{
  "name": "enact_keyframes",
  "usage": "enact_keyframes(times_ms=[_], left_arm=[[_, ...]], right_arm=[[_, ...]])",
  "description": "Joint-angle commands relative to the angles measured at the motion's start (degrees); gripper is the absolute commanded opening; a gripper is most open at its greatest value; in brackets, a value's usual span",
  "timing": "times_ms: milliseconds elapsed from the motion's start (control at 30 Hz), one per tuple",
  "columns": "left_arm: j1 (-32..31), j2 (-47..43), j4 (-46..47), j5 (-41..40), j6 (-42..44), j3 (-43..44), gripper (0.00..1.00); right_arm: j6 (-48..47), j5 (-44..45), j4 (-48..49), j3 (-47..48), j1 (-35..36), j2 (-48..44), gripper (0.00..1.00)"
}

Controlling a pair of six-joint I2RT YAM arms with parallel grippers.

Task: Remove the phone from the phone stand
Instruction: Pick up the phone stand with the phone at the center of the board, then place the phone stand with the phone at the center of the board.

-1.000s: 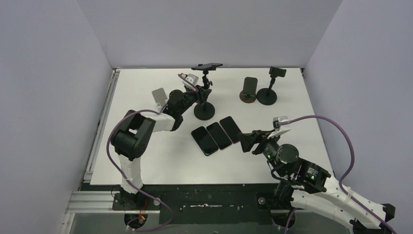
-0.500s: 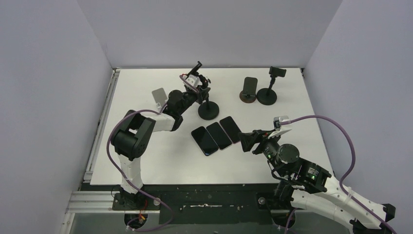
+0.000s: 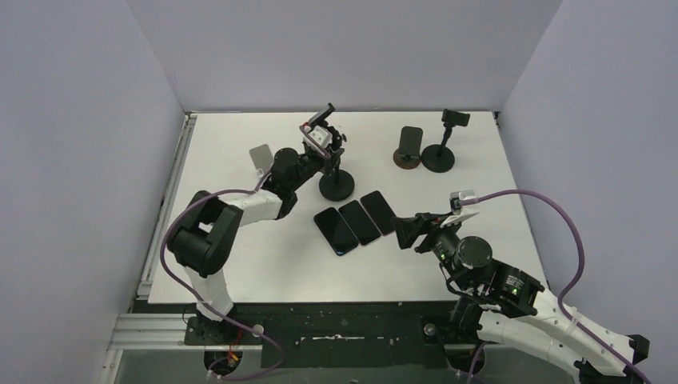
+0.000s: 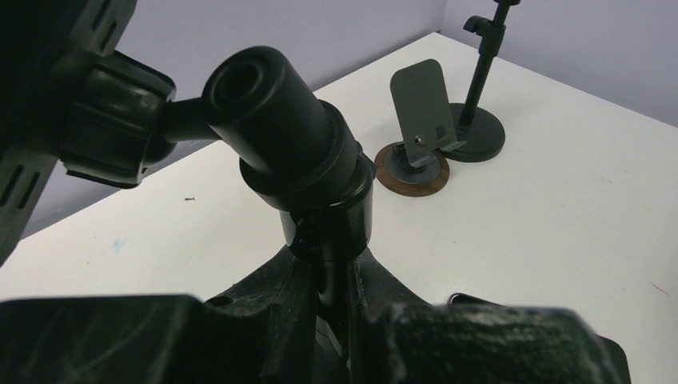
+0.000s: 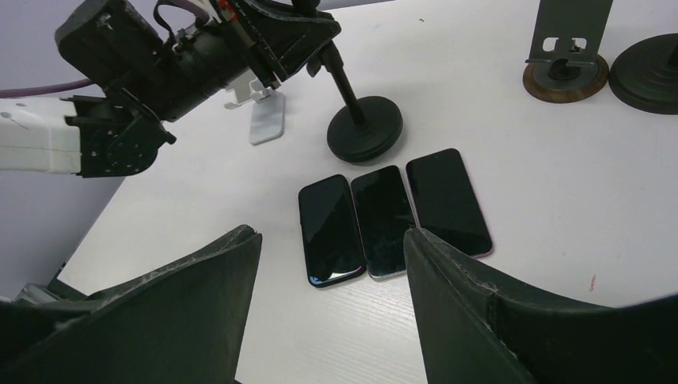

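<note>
A black phone stand (image 3: 336,186) with a round base stands at the table's back middle. Its clamp head holds a dark phone (image 3: 325,117), tilted steeply on edge. My left gripper (image 3: 326,158) is shut on the stand's thin pole (image 4: 334,256), just under the thick collar (image 4: 296,140). The clamp head (image 4: 108,120) fills the left of the left wrist view. My right gripper (image 3: 404,232) is open and empty, well above the table just right of three phones. In the right wrist view the stand's base (image 5: 365,128) shows ahead.
Three dark phones (image 3: 356,222) lie side by side near the stand's base. A plate stand on a brown base (image 3: 409,149) and a black pole stand (image 3: 439,152) are at the back right. A small grey stand (image 3: 261,157) sits at the left.
The clamp head with the phone has swung from lying level to a steep tilt. The stand's base shifted slightly, and my left arm moved with it. The right arm has not moved.
</note>
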Motion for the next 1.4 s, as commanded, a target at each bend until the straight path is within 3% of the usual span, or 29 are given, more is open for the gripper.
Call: enact_keyframes(times_ms=[0,167,400,567,800,1033,1367], left_arm=[[-0.52,-12.37,6.24,1.44,5.9,0.43,0.0],[-1.06,-21.67,0.45,-0.9,9.32,-3.41,0.0],[-5.09,-37.13,-14.09,-11.79,14.58,-10.17,0.0],[-11.74,-47.92,-24.21,-25.65,14.69,-14.72,0.0],[-27.91,-55.03,-30.94,-52.92,9.21,-19.44,0.0],[-39.09,-52.92,-20.28,-73.0,10.25,-25.41,0.0],[-45.97,-47.03,-2.8,-83.67,7.47,-32.22,0.0]], right_arm=[[-1.57,0.56,3.02,0.61,-0.15,-0.82,0.67],[-2.34,-1.5,5.89,-0.38,-0.12,-0.7,0.67],[-3.23,-3.35,10.08,-2.21,-0.1,0.83,0.67],[-3.2,-4.7,13.53,-3.22,-0.14,3.22,0.67],[-2.67,-6.68,17.2,-3.46,-0.12,6.62,0.67],[-1.57,-7.29,17.73,-2.95,-0.12,7.6,0.67],[-0.97,-6.51,15.95,-2.92,-0.12,6.57,0.67]])
